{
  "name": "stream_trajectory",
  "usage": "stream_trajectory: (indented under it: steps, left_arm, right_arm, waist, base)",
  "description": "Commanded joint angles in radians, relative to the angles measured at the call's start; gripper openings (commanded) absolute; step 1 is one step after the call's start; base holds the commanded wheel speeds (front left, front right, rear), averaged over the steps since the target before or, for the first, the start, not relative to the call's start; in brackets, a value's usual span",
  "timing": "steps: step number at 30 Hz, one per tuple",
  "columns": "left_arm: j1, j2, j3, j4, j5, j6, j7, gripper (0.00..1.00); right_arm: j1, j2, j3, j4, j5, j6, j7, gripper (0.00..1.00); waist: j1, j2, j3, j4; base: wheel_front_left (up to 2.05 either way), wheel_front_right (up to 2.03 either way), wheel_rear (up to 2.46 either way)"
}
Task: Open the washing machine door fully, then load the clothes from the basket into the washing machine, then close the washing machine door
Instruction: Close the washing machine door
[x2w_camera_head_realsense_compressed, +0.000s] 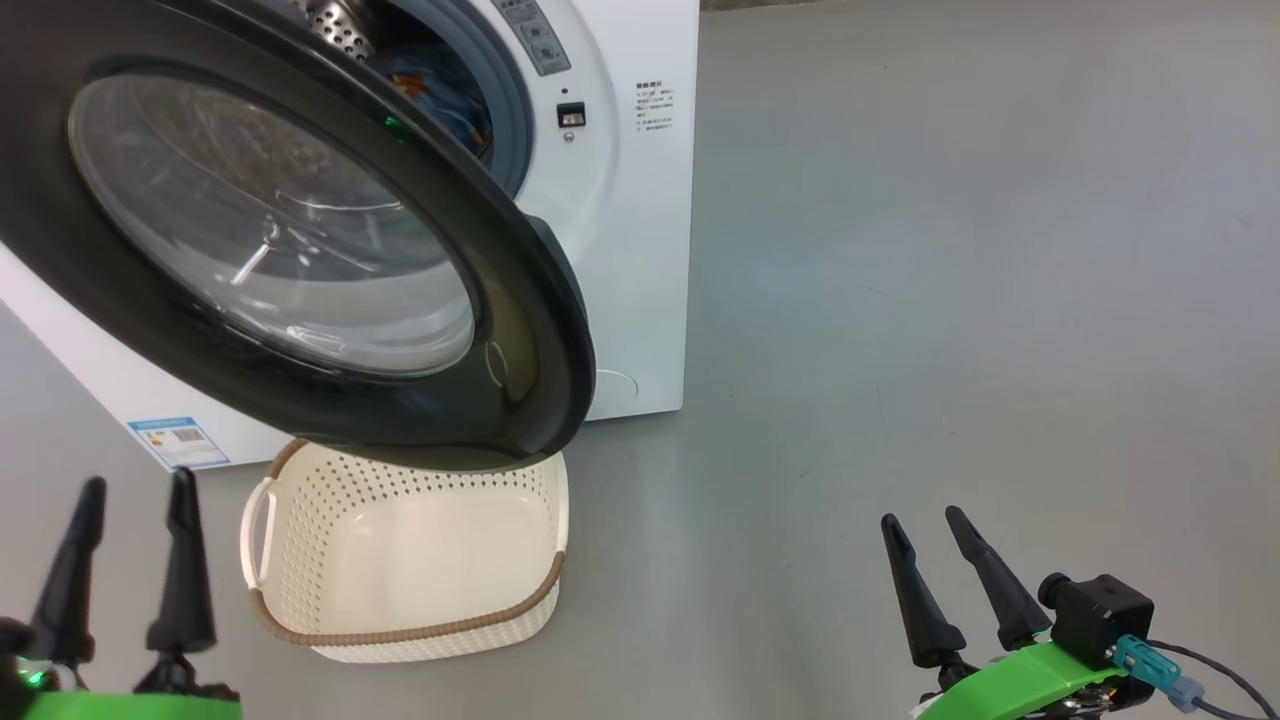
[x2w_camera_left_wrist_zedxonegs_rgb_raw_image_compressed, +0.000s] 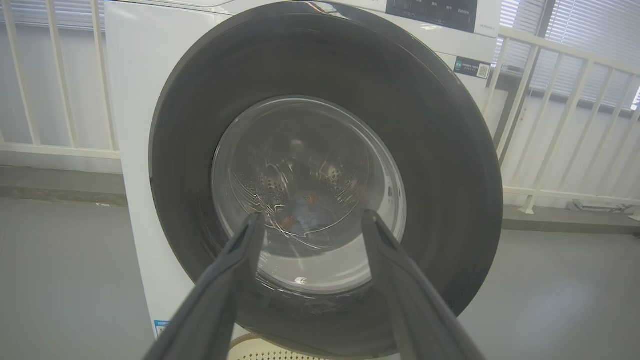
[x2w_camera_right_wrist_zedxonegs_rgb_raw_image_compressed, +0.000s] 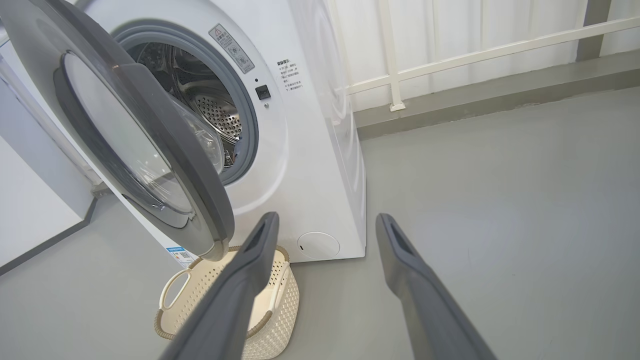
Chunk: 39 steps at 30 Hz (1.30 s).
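Note:
The washing machine door (x2w_camera_head_realsense_compressed: 270, 240) hangs partly swung out over the basket, its black frame and glass bowl (x2w_camera_left_wrist_zedxonegs_rgb_raw_image_compressed: 307, 195) facing my left gripper (x2w_camera_left_wrist_zedxonegs_rgb_raw_image_compressed: 310, 220). Light blue clothes (x2w_camera_head_realsense_compressed: 440, 95) lie inside the drum of the white washing machine (x2w_camera_head_realsense_compressed: 630, 200). The cream basket (x2w_camera_head_realsense_compressed: 410, 560) stands on the floor below the door with nothing in it. My left gripper (x2w_camera_head_realsense_compressed: 135, 495) is open at the lower left, apart from the door. Off to the right, well above the floor, my right gripper (x2w_camera_head_realsense_compressed: 920, 520) is open and holds nothing.
A white railing (x2w_camera_right_wrist_zedxonegs_rgb_raw_image_compressed: 450, 55) and a raised ledge run behind the machine. Grey floor (x2w_camera_head_realsense_compressed: 950, 300) stretches to the right of the machine. The basket (x2w_camera_right_wrist_zedxonegs_rgb_raw_image_compressed: 230, 305) sits right against the machine's front, under the door's (x2w_camera_right_wrist_zedxonegs_rgb_raw_image_compressed: 140, 140) lower edge.

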Motion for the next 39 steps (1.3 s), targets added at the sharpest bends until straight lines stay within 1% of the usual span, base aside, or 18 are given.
stream_trajectory:
  steps: [1,5,12,13,15,20,39]
  left_arm:
    - [-0.009,0.022,0.035,-0.025,0.052,-0.003,-0.006,1.0]
    - [0.021,0.006,0.016,-0.005,0.124,-0.003,-0.006,1.0]
    - [0.062,-0.009,-0.006,0.046,0.182,-0.003,-0.006,1.0]
    - [0.062,-0.009,-0.006,0.046,0.182,-0.003,-0.006,1.0]
    - [0.073,-0.027,0.001,0.063,0.185,-0.003,-0.006,1.0]
    - [0.091,-0.041,0.0,0.079,0.193,-0.003,-0.006,1.0]
    - [0.097,-0.061,0.01,0.104,0.238,-0.003,-0.006,1.0]
  right_arm:
    - [-0.014,0.003,0.021,-0.026,-0.013,0.003,-0.005,1.0]
    - [-0.012,0.003,0.018,-0.029,-0.015,0.003,-0.005,1.0]
    - [-0.004,0.003,0.007,-0.033,-0.028,0.003,-0.005,1.0]
    - [-0.004,0.003,0.007,-0.033,-0.028,0.003,-0.005,1.0]
    - [0.0,0.003,0.006,-0.036,-0.032,0.003,-0.005,1.0]
    - [0.003,0.003,0.007,-0.035,-0.033,0.003,-0.005,1.0]
    - [0.004,0.003,0.005,-0.036,-0.042,0.003,-0.005,1.0]
  waist:
    - [0.0,0.0,0.0,-0.001]
    - [0.0,0.0,-0.005,-0.001]
    - [0.0,0.0,-0.019,0.007]
    - [0.0,0.0,-0.019,0.007]
    - [0.0,0.0,-0.024,0.012]
    - [0.0,0.0,-0.027,0.015]
    - [0.0,0.0,-0.029,0.013]
  base:
    - [0.0,0.0,0.0]
    - [0.0,0.0,0.0]
    - [0.0,0.0,0.0]
    - [0.0,0.0,0.0]
    - [0.0,0.0,0.0]
    - [0.0,0.0,0.0]
    - [0.0,0.0,0.0]
